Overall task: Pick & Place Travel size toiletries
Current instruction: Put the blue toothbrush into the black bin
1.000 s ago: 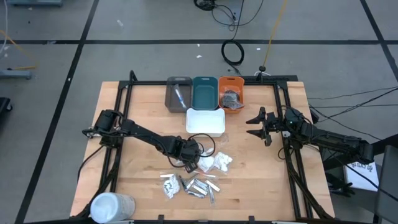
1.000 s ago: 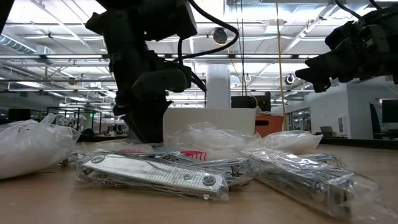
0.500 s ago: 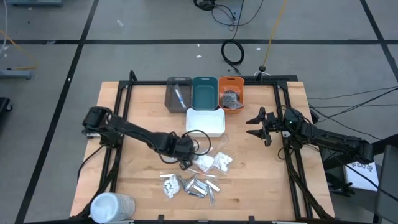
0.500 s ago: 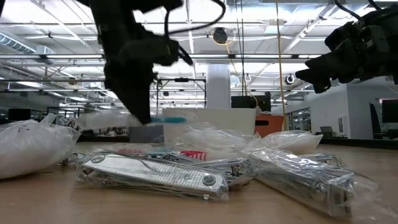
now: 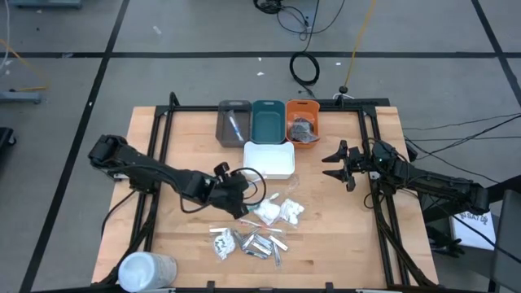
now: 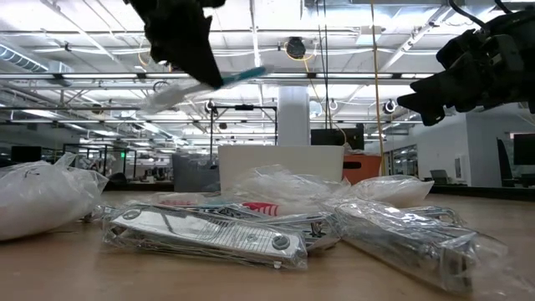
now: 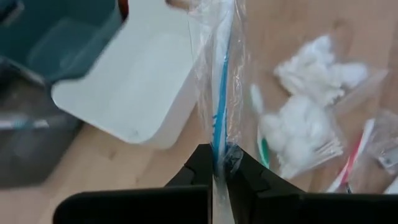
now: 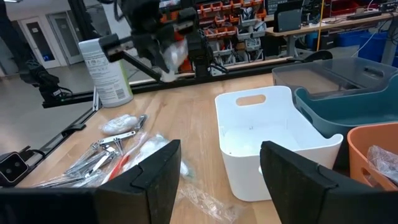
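My left gripper [image 5: 238, 198] [image 7: 216, 163] hangs above the pile of travel size toiletries [image 5: 259, 232], shut on a slim blue stick in clear wrap [image 7: 222, 87] [image 6: 209, 82]. On the table lie white fluffy packets [image 5: 282, 213] [image 7: 311, 124], silver metal pieces in clear wrap [image 5: 252, 242] [image 6: 209, 234] and pink- and green-tipped sticks [image 7: 354, 158]. My right gripper [image 5: 332, 165] [image 8: 217, 186] waits open above the table's right side, right of the white tray [image 5: 269, 159]. My left gripper pinches the wrapped blue stick between its two fingers [image 7: 198, 163], near its middle. The stick runs crosswise to the fingers, sticking out on both sides of the tips. It is lifted clear of the table and sits tilted in the low view.
Grey [image 5: 234, 122], teal [image 5: 268, 120] and orange [image 5: 302, 122] trays stand in a row at the far edge, with the white tray in front of them. A big white cylinder [image 5: 146, 268] lies at the near left corner. Bare wood shows on the table's left and right.
My left gripper has risen from the pile and drawn slightly toward the table's left, carrying the wrapped blue stick with it. The stick has gone from the level of the pile to well above it and now sits tilted. My right arm has kept still.
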Available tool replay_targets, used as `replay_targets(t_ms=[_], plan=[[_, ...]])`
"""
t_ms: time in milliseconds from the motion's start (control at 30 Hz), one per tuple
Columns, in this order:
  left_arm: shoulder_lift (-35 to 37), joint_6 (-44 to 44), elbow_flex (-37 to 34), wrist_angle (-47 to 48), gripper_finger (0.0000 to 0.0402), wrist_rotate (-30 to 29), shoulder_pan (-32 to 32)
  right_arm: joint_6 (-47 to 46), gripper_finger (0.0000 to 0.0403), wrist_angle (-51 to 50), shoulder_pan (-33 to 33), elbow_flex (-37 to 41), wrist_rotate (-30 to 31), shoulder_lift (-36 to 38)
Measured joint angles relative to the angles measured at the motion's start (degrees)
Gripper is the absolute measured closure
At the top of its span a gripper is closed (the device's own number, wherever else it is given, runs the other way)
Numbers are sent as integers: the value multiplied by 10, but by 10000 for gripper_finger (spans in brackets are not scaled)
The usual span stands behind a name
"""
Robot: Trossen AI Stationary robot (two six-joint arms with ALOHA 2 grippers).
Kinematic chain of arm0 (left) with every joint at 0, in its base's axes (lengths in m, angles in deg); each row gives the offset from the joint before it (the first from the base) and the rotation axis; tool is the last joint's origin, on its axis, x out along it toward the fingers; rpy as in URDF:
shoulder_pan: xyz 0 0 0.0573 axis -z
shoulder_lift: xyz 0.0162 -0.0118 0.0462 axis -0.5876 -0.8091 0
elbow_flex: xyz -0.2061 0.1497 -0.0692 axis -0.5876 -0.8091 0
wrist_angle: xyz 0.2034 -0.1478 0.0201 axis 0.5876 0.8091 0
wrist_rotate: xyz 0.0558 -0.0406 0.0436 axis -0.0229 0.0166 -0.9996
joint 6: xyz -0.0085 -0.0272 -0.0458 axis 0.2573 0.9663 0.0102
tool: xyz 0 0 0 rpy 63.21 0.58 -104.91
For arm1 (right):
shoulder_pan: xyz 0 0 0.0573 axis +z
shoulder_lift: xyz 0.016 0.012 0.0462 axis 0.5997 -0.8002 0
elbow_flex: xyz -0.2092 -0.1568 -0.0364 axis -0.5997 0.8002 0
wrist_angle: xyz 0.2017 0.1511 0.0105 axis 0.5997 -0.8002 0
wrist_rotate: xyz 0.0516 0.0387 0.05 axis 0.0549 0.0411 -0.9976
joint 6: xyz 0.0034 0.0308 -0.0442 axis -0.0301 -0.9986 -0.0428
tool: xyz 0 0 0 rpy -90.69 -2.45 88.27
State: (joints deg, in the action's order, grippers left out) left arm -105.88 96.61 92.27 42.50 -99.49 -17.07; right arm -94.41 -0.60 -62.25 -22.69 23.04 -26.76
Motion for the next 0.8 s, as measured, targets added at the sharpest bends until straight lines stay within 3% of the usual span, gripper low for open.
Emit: replay_targets(t_ms=[267,633,800], plan=[[24,-67,-67,-150,392,16,1,2,195,0,0,0,0,0],[124,-129,-282,-482,393,20,-13,2,195,-2,0,0,0,0],[174,-173,-356,-628,392,1,-51,2,195,-1,0,0,1,0]])
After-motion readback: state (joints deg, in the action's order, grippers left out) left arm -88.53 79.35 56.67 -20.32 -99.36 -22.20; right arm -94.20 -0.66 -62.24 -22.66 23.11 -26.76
